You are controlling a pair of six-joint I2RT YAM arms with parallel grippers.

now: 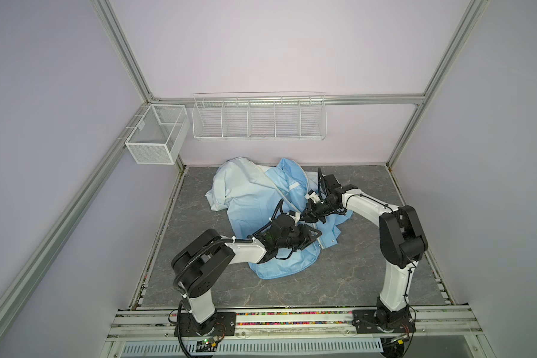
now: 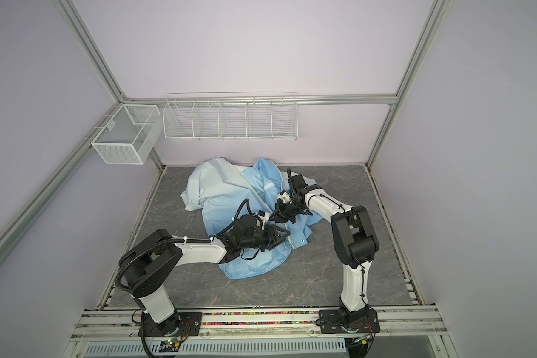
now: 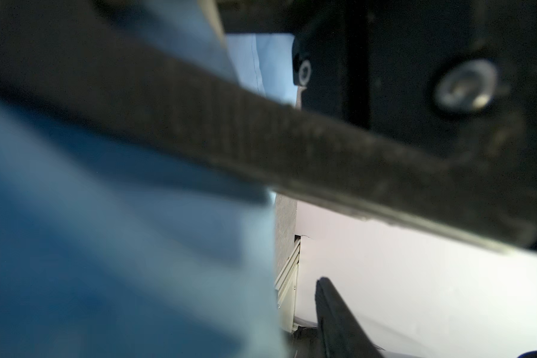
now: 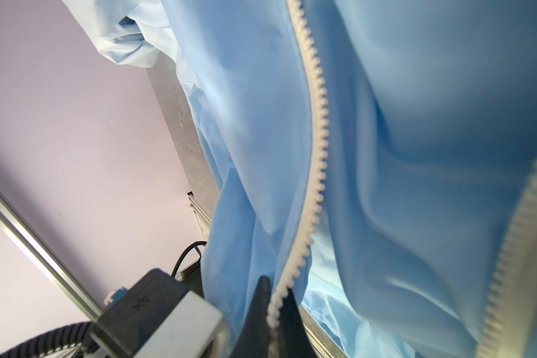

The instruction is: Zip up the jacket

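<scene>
While the right gripper (image 1: 303, 218) pinched the white zipper (image 4: 318, 148) of a crumpled light-blue jacket (image 1: 251, 198), its two tips pressed together on the toothed tape in the right wrist view, the left gripper (image 1: 315, 234) sat just nearer, at the garment's lower front edge. The left gripper's fingers (image 3: 261, 139) stood apart, with pale wall showing between them and blurred blue cloth alongside; whether they touched the cloth could not be told.

The jacket lay heaped on the grey, marble-patterned tabletop (image 1: 354, 263), toward the far middle. Its palest, whitish part was bunched against the far wall on the left, and its bluer hem spread nearest the arms. The zipper's two rows of teeth hung separate in the right wrist view. A small dark snap (image 1: 331, 241) showed on the hem to the right of the left gripper.

A short white strip (image 1: 294, 186) marked the blue cloth near the collar; any lettering on it was too small to read. A white mesh basket (image 1: 155, 136) and a long white wire rack (image 1: 258, 117) hung on the far walls.
</scene>
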